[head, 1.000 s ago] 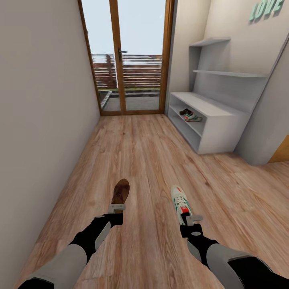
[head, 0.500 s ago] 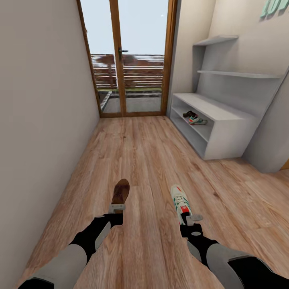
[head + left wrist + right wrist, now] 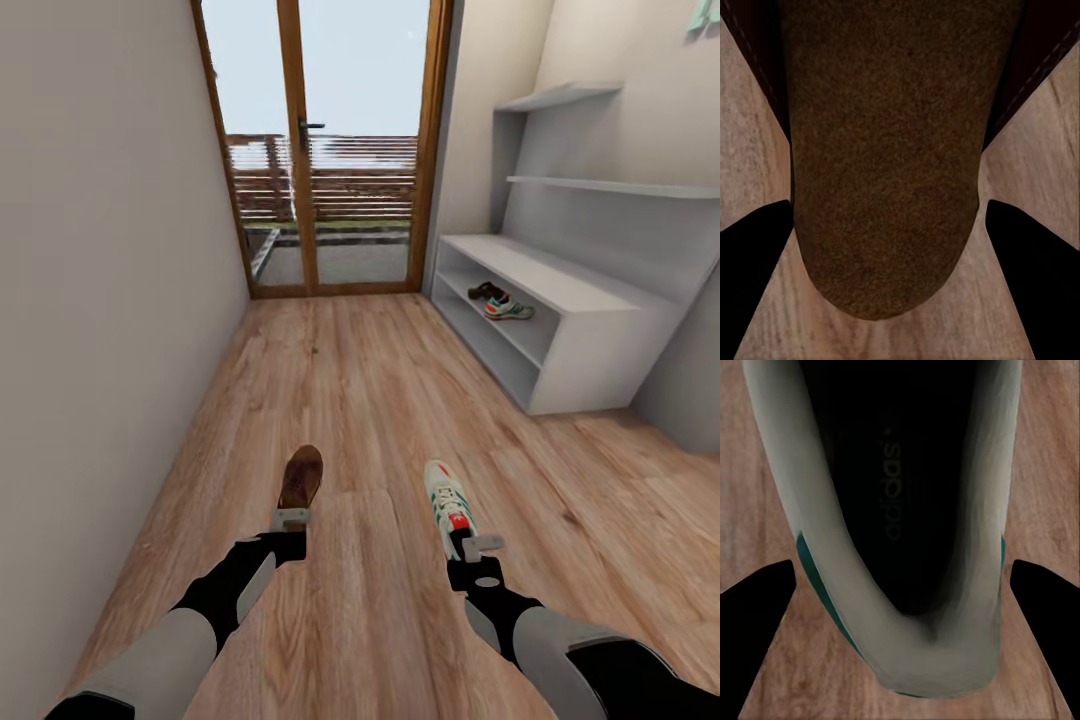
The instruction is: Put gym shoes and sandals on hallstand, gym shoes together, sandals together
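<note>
a: item one, far left?
b: plain wall (image 3: 100,300), running along the corridor at 9 o'clock.

a: next?
b: left gripper (image 3: 292,519), clenched on the heel of a brown sandal (image 3: 301,477), toe pointing to 12 o'clock, carried over the wood floor (image 3: 360,390). the left wrist view has the sandal's heel (image 3: 889,180) between the two dark fingers (image 3: 754,262).

a: centre, far end?
b: glazed door (image 3: 325,150) with a wood frame at 12 o'clock, a slatted fence outside.

a: right of centre?
b: right gripper (image 3: 481,545), grasping a white sneaker (image 3: 449,498) by the heel, toe to 12 o'clock, red tongue patch on top. the right wrist view looks into the sneaker's opening (image 3: 896,517), green stripe at its side.

a: far right?
b: pale shoe rack (image 3: 560,320) at 2 o'clock against the right wall. on its upper open shelf lie a second sneaker (image 3: 508,309) and, just beside it toward the door, a dark sandal (image 3: 485,291). two floating shelves above.
</note>
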You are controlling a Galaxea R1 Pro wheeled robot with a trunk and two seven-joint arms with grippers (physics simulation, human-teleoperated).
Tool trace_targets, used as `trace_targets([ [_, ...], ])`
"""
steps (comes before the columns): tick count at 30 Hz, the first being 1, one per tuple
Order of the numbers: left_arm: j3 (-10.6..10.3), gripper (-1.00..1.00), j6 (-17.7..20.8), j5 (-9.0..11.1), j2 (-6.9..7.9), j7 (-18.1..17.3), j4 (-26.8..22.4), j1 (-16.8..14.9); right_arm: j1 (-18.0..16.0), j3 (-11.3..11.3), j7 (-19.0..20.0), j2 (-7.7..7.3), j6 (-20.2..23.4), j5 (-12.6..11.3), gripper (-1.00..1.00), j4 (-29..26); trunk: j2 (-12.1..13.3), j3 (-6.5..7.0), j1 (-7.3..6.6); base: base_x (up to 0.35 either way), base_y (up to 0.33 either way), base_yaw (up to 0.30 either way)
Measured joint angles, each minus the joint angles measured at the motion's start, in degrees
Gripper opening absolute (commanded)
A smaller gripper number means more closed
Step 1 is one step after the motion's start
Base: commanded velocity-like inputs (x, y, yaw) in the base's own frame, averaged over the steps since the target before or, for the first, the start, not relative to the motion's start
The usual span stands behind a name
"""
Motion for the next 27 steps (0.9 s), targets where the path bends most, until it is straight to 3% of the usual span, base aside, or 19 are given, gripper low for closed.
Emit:
trace_targets([
  [27, -0.1, -1.0, -0.1, 0.0, -0.08, 0.0, 0.0, 0.0, 0.0, -0.1, 0.0, -0.11, -0.2, 0.0, -1.0, -0.1, 0.0, 0.0, 0.0, 0.35, 0.124, 0.0],
])
